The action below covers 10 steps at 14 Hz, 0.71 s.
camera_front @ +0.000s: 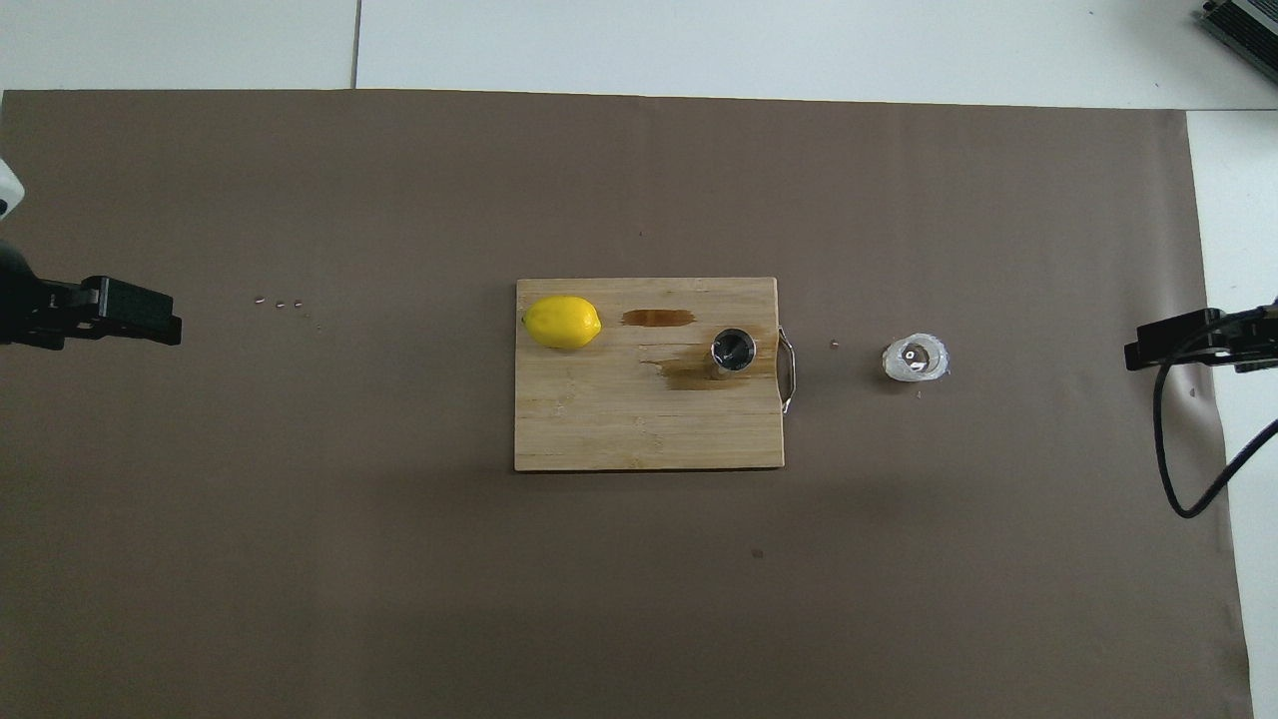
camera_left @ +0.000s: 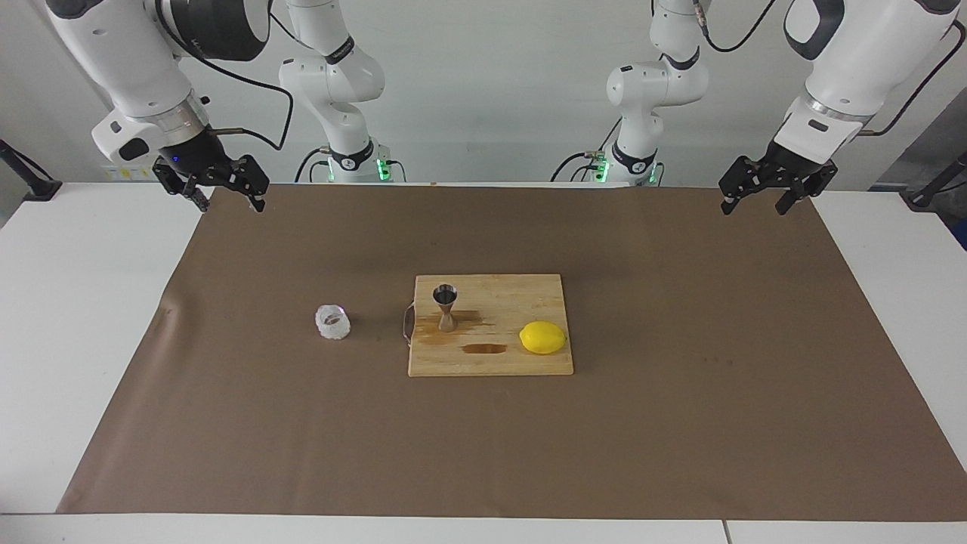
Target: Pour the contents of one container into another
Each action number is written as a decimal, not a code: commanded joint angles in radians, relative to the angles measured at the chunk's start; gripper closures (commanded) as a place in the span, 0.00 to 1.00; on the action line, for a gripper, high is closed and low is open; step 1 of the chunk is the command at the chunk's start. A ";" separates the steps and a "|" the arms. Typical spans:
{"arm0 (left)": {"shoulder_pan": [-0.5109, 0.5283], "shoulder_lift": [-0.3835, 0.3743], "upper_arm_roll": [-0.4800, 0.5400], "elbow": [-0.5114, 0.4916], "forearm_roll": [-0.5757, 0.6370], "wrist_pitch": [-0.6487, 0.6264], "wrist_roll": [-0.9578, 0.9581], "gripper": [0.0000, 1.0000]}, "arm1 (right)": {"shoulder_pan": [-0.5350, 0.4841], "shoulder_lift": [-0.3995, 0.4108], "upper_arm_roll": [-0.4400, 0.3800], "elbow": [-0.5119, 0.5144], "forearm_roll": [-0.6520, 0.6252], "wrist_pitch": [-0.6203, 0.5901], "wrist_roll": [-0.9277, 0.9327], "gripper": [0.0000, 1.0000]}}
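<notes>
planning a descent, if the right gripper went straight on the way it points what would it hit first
Probably just the brown paper. The right gripper points down over its corner; the glass cup stands well clear.
</notes>
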 commanded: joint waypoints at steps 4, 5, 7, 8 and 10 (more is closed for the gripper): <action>0.002 -0.027 0.000 -0.027 0.019 -0.006 0.005 0.00 | -0.014 0.006 0.007 0.027 -0.004 0.021 0.025 0.00; 0.003 -0.027 0.000 -0.027 0.019 -0.006 0.005 0.00 | -0.015 0.006 0.007 0.027 -0.002 0.020 0.025 0.00; 0.003 -0.027 0.000 -0.027 0.019 -0.006 0.005 0.00 | -0.024 0.006 0.007 0.025 -0.004 0.014 0.023 0.00; 0.003 -0.027 0.000 -0.027 0.019 -0.006 0.005 0.00 | -0.024 0.005 0.007 0.024 -0.004 0.012 0.023 0.00; 0.003 -0.027 0.000 -0.027 0.019 -0.006 0.005 0.00 | -0.024 0.005 0.008 0.017 -0.004 0.023 0.026 0.00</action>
